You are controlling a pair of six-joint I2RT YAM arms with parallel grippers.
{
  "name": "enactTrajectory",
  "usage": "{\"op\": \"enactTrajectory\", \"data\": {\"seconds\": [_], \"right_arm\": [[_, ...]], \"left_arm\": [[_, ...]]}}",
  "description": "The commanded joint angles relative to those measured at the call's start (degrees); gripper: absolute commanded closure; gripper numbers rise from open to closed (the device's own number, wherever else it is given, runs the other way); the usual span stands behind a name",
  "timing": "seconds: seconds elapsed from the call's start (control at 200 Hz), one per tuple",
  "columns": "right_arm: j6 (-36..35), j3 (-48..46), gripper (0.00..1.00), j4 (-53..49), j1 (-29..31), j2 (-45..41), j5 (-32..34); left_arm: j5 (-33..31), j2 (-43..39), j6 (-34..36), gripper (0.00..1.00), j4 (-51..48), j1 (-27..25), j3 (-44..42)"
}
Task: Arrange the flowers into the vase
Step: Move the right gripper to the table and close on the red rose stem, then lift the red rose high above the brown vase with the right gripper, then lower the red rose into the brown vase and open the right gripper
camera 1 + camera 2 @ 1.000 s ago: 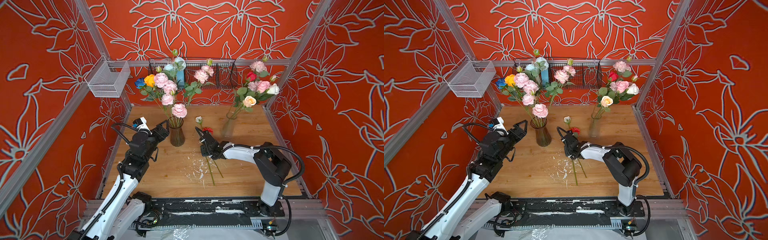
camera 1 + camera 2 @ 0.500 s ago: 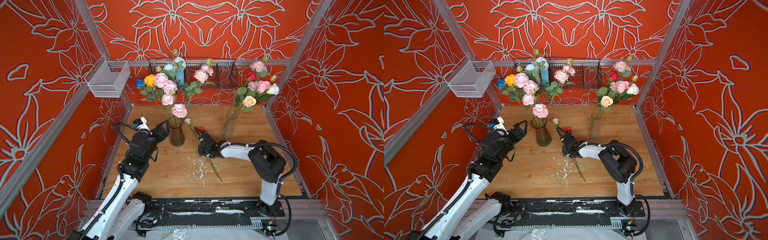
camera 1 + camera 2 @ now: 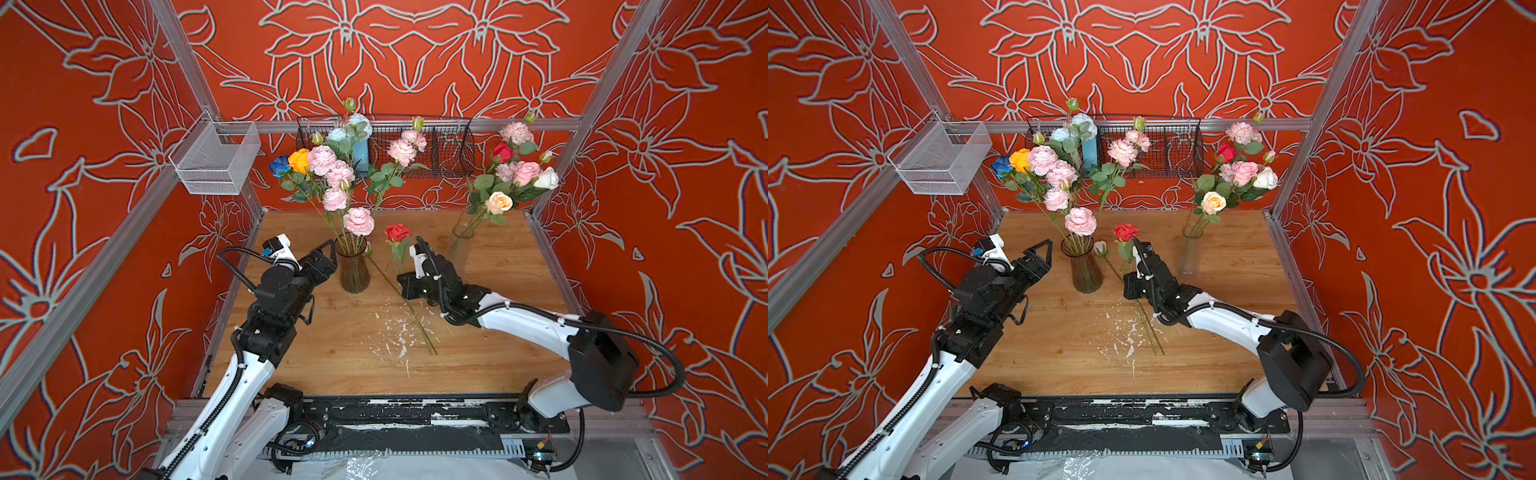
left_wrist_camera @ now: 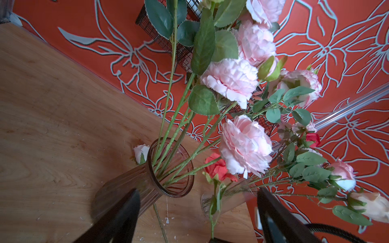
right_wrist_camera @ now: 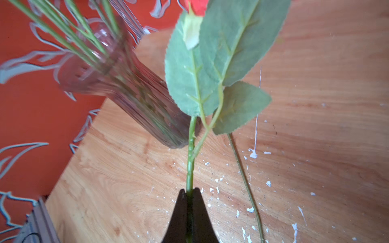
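Seen: right fingers (image 5: 181, 210) clamp the red-bloomed artificial rose (image 3: 397, 232) by its thin green stem, upright just beside the ribbed smoky-brown glass vase (image 3: 353, 270). The left fingers (image 4: 122, 210) are apart, near that vase. Risk: the stem swivels in the narrow pinch, or its leaves snag the crowded pink blooms (image 3: 358, 221) and tip the vase.

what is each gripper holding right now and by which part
The right gripper is shut on the red rose, pinching its green stem below the leaves. The left gripper is open near the brown vase, holding nothing.
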Motion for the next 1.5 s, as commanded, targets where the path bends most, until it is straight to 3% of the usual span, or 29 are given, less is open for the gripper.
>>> {"op": "enactTrajectory", "data": {"seconds": [0.0,0.185,0.425,0.51,0.761,1.106,1.241,1.496], "right_arm": [[0.28,-5.78,1.00,9.49,0.72,-5.49,2.39],[-7.59,-11.69,1.00,24.04,3.06,-13.31,3.52],[-20.59,-3.01,1.00,43.11,6.09,-10.07,-1.16],[-22.51,2.02,1.00,49.48,6.79,-6.03,-2.24],[-25.44,22.32,1.00,57.21,8.15,9.41,-4.56],[-31.88,43.74,1.00,51.76,8.60,26.97,-6.09],[-34.16,45.40,1.00,49.45,8.61,30.65,-4.26],[-32.32,39.71,1.00,48.96,8.65,33.15,0.10]], "left_arm": [[-0.91,-1.40,0.60,0.13,0.51,-0.08,1.20],[-3.10,-4.11,2.19,0.10,1.61,0.09,0.86],[-23.89,-12.25,2.40,0.08,1.57,1.35,-3.31],[-27.79,-13.20,2.66,0.08,1.83,2.47,-4.15],[-24.29,-12.32,2.20,0.08,1.93,4.22,-3.90],[-22.08,-12.25,1.83,0.08,2.24,5.01,-3.81],[-21.35,-12.23,1.66,0.08,2.37,5.36,-3.81],[-19.54,-11.69,0.87,0.08,2.21,5.91,-3.58]]}}
